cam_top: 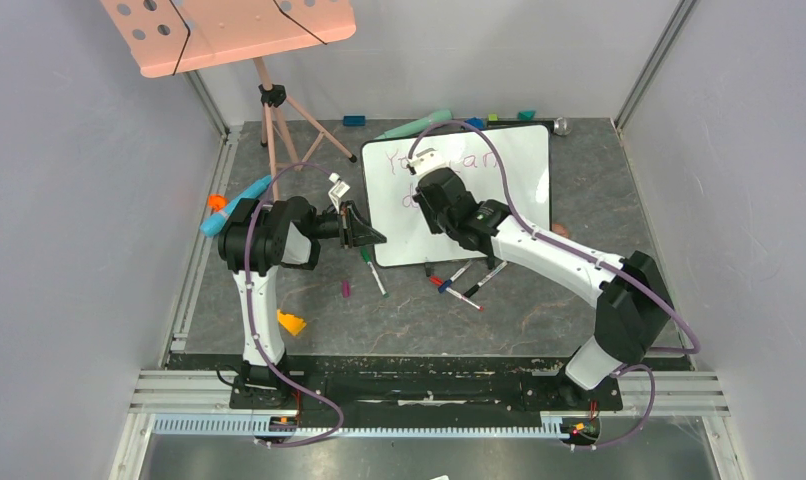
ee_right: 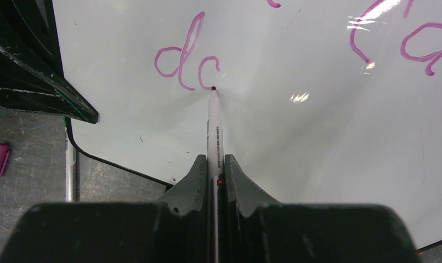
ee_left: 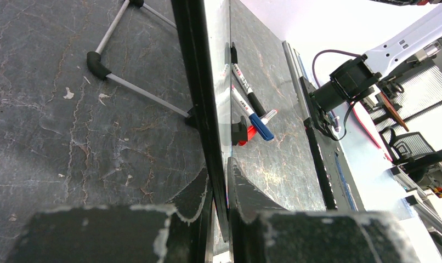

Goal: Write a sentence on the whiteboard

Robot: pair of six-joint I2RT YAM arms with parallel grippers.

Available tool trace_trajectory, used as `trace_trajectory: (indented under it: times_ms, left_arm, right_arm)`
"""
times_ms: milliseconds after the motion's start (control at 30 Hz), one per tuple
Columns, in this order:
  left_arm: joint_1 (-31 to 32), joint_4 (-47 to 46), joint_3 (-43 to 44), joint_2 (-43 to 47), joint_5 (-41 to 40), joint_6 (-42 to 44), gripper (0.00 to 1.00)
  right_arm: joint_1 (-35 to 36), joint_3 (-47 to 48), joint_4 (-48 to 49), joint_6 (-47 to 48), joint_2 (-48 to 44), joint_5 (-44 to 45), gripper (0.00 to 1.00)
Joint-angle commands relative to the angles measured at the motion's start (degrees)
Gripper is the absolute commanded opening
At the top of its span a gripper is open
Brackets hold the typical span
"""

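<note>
The whiteboard (cam_top: 519,180) lies tilted on the dark mat. My left gripper (cam_top: 369,235) is shut on its left edge; in the left wrist view the dark frame (ee_left: 208,98) runs between the two fingers (ee_left: 219,170). My right gripper (ee_right: 214,160) is shut on a white marker (ee_right: 214,126), whose tip touches the board (ee_right: 317,153). The sentence (cam_top: 449,160) is in magenta: "You can" on the upper line, and a "d" plus a partly drawn round letter (ee_right: 186,63) on the lower line, where the tip rests. In the top view my right gripper (cam_top: 429,190) covers part of the lower line.
A pink perforated board (cam_top: 229,35) on a tripod stands at the back left. Loose markers (cam_top: 469,280) lie by the whiteboard's near edge, and a green one (cam_top: 372,268) below my left gripper. A magenta cap (cam_top: 346,289) and an orange piece (cam_top: 291,322) lie nearer.
</note>
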State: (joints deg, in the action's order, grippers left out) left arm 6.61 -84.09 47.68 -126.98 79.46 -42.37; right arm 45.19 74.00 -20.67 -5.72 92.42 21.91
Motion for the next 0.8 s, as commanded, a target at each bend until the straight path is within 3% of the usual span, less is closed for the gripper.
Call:
trace_trajectory:
  times_ms: [0, 767]
  left_arm:
    - [0.1, -5.1, 0.9, -0.7, 0.4, 4.2, 0.02]
    - [0.1, -5.1, 1.0, -0.7, 0.7, 4.2, 0.02]
  right_arm:
    - [-1.5, 1.1, 0.1, 0.5, -0.8, 4.5, 0.0]
    - [-2.1, 7.9, -0.9, -0.7, 3.3, -3.3, 0.0]
